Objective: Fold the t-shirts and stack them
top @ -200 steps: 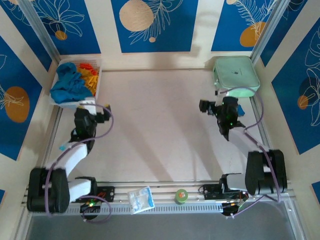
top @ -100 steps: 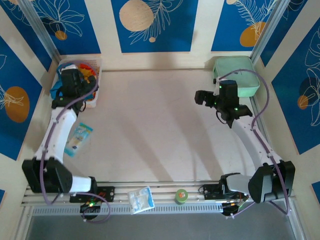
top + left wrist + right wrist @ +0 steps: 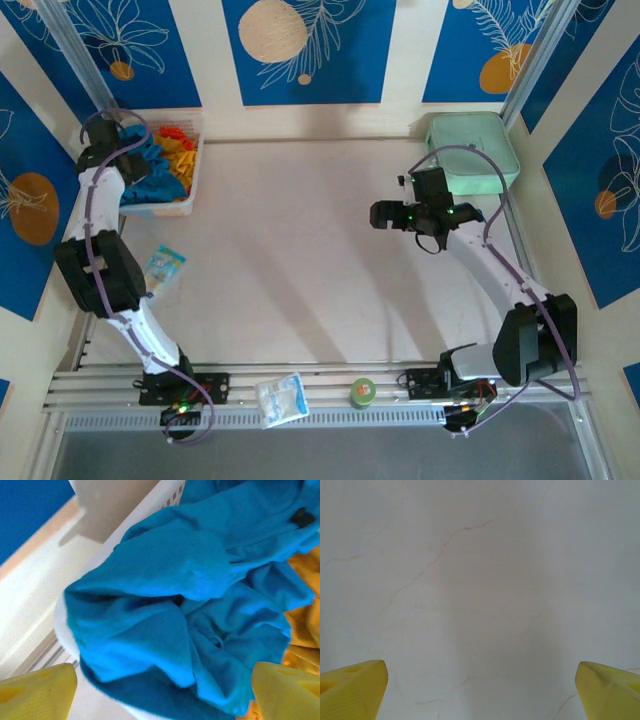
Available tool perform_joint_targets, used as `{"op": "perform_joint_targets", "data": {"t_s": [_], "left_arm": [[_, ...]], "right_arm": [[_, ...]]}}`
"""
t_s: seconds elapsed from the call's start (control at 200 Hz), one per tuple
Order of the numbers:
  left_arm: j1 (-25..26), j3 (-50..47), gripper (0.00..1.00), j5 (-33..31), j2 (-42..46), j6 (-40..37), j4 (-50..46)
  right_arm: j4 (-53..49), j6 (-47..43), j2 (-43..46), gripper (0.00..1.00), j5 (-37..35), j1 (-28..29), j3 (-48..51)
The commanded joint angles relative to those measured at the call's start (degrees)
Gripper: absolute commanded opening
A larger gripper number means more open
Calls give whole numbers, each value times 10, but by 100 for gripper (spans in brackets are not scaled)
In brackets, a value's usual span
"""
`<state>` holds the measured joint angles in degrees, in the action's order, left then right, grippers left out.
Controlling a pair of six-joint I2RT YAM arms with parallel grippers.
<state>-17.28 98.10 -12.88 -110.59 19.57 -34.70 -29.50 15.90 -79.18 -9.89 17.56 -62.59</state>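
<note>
A crumpled teal-blue t-shirt (image 3: pixel 152 178) lies in the white basket (image 3: pixel 170 207) at the table's far left corner, next to an orange t-shirt (image 3: pixel 182 152). My left gripper (image 3: pixel 138 158) hovers over the basket. In the left wrist view the teal t-shirt (image 3: pixel 185 605) bulges over the basket rim (image 3: pixel 150 505), and the left gripper (image 3: pixel 162 695) stands open just above it, its yellow fingertips (image 3: pixel 37 692) far apart with the cloth under the gap. The orange t-shirt (image 3: pixel 305 580) shows at the right edge. My right gripper (image 3: pixel 380 215) is open over bare table (image 3: pixel 480 580), with nothing between its fingertips (image 3: pixel 607 690).
A mint-green case (image 3: pixel 472 160) sits at the far right corner. A small clear packet (image 3: pixel 163 266) lies on the table's left side beside my left arm. Another packet (image 3: pixel 280 398) and a green tape roll (image 3: pixel 362 392) rest on the front rail.
My left arm has swung from the table's left side up to the basket and now hangs over the teal t-shirt. My right gripper has moved leftward over the table.
</note>
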Motion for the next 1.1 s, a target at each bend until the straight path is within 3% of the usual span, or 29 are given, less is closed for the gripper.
{"op": "perform_joint_targets", "data": {"t_s": [0.0,0.135,0.23,0.275,0.365,0.45,0.675,0.851,0.986,1.096], "left_arm": [[-4,23,90,19,-35,-25,32],[-7,26,87,15,-61,-34,54],[-8,26,74,17,-72,-42,65],[-8,31,61,20,-78,-44,65],[-8,39,23,28,-83,-44,59],[-8,34,0,34,-71,-38,57],[-4,60,0,52,7,-34,14],[16,107,0,115,91,-46,-60],[65,116,0,137,159,-53,-103],[135,115,0,134,198,-58,-134]], "right_arm": [[-10,-2,-14,96,-2,18,-22],[-18,0,-29,95,-25,41,-34],[-25,3,-34,91,-34,54,-43],[-30,4,-36,89,-35,60,-48],[-39,3,-34,81,-38,70,-56],[-48,4,-26,76,-46,77,-60],[-52,8,20,70,-54,84,-50],[-42,21,64,69,-57,78,-28],[-37,35,90,69,-49,67,-16],[-37,46,109,69,-43,56,-7]]}}
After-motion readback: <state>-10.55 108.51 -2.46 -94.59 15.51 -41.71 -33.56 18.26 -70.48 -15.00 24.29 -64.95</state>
